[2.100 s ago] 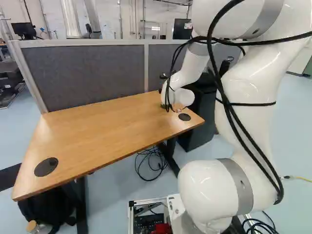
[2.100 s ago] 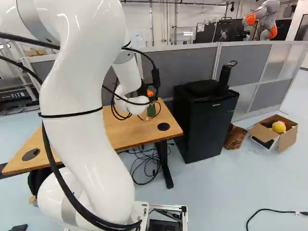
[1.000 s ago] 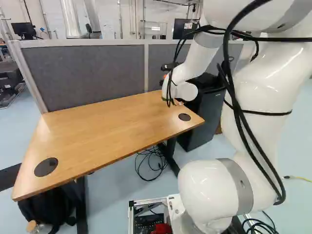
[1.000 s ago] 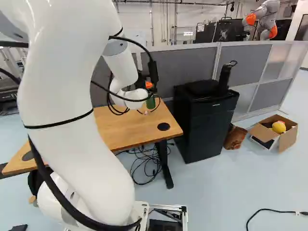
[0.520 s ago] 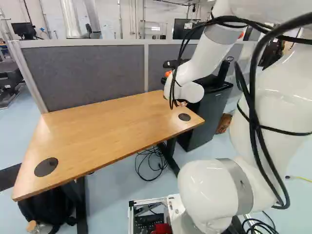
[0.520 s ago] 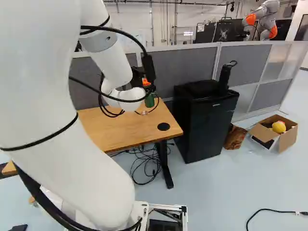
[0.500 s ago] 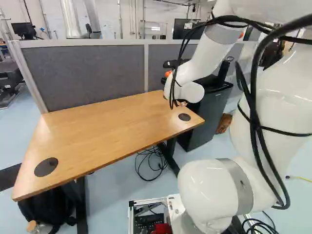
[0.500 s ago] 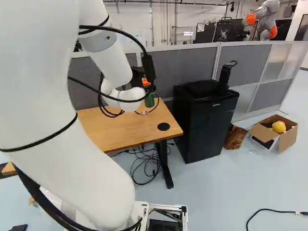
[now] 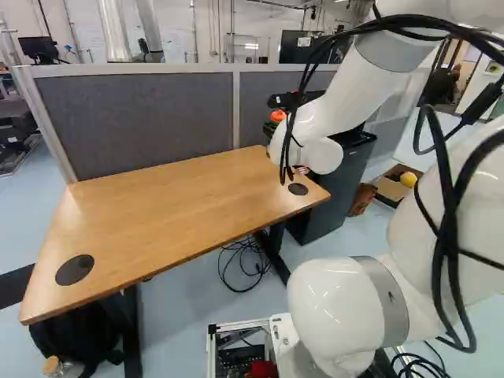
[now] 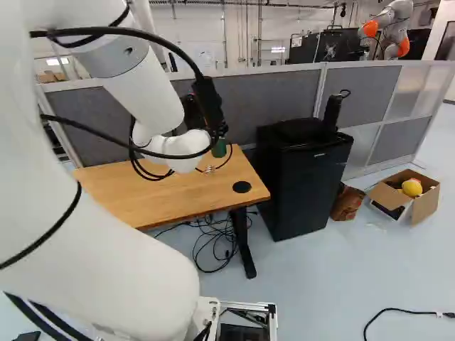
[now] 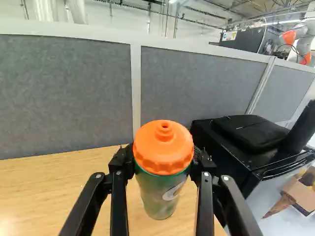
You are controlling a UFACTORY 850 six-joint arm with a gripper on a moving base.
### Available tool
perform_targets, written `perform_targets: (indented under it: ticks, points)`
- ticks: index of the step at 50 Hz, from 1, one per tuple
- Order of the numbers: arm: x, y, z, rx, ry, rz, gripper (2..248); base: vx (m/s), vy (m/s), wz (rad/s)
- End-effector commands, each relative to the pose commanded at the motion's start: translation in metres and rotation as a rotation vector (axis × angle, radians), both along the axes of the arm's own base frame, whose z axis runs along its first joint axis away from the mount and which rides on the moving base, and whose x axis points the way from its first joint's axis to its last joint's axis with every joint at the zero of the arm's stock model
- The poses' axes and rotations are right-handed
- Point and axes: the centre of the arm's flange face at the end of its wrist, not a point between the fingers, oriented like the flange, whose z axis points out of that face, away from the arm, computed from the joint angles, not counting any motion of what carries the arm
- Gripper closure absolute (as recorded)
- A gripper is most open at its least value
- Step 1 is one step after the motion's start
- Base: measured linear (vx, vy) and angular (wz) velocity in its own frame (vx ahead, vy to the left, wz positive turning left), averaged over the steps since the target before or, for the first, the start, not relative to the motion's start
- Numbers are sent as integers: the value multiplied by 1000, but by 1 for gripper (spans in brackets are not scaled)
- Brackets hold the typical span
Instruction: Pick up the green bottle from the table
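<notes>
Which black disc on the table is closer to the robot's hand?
The disc nearer the black cabinet; the other disc lies at the opposite end of the table, far from the green bottle.

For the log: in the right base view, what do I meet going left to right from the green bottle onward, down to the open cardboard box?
Green bottle → dark round disc in the table top → black cabinet → brown box or bag → open cardboard box.

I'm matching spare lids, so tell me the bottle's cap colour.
The cap is orange, clearest in the wrist view.
</notes>
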Motion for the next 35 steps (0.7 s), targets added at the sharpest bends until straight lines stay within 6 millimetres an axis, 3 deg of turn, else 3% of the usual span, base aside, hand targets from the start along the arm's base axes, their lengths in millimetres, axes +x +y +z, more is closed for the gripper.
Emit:
perform_targets:
  ticks: [35]
  points:
    - [-19,4,-20,13,40,-6,126,0,0,0]
